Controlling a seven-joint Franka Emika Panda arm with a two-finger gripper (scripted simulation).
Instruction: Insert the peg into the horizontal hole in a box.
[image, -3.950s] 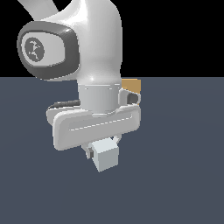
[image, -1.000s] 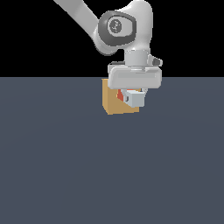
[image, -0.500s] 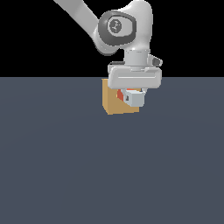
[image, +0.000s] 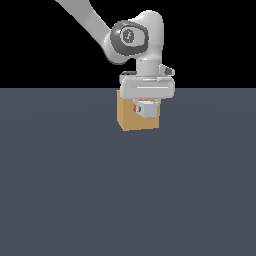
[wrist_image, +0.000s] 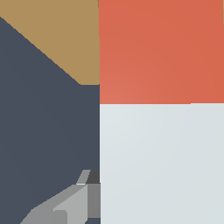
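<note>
1. Tabletop (image: 75, 190): a flat, matte slate-blue surface with no visible texture.
2. A tan, wood-coloured box (image: 131, 119) with sharp, cube-like edges sits on it, directly below the glossy white arm.
3. The claw (image: 146, 108) hangs in front of the box's upper face, pinching the peg (image: 146, 110).
4. In the wrist view the peg (wrist_image: 162, 109) is a smooth square bar, red-orange at the end toward the box (wrist_image: 57, 35) and pale grey-white on the rest.
5. One grey finger (wrist_image: 70, 205) lies beside the peg.
6. I cannot make out the hole.
</note>
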